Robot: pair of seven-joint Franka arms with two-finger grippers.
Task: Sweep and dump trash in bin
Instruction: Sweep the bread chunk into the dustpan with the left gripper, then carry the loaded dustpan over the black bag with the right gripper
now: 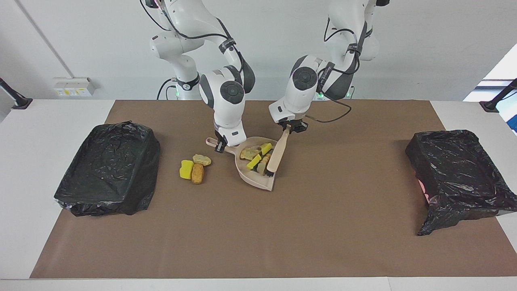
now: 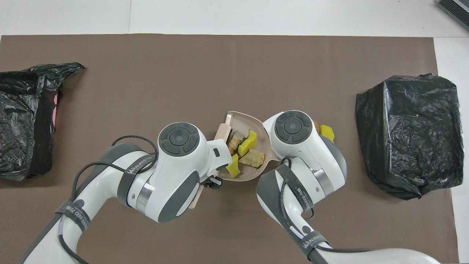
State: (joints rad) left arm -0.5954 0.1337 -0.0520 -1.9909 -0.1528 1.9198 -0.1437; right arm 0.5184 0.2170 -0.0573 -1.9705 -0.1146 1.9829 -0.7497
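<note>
Midway through sweeping, the facing view shows the right gripper (image 1: pixel 220 146) clamped on the dustpan (image 1: pixel 258 178) handle and the left gripper (image 1: pixel 289 128) pinching the brush (image 1: pixel 276 156), bristles in the pan among swept trash (image 1: pixel 255 157); three loose chunks (image 1: pixel 195 168) lie on the mat beside the pan, toward the right arm's end. Overhead, four pieces (image 2: pixel 244 150) sit in the pan; the loose ones are mostly hidden. Next, I judge, the brush must gather those three.

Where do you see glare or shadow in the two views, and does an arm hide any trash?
Facing view: the black bin liner shows soft glare on its wrinkles, and the dustpan casts only a faint shadow. Overhead view: the right gripper's wrist covers most of the loose trash, and the left arm hides the brush handle.
</note>
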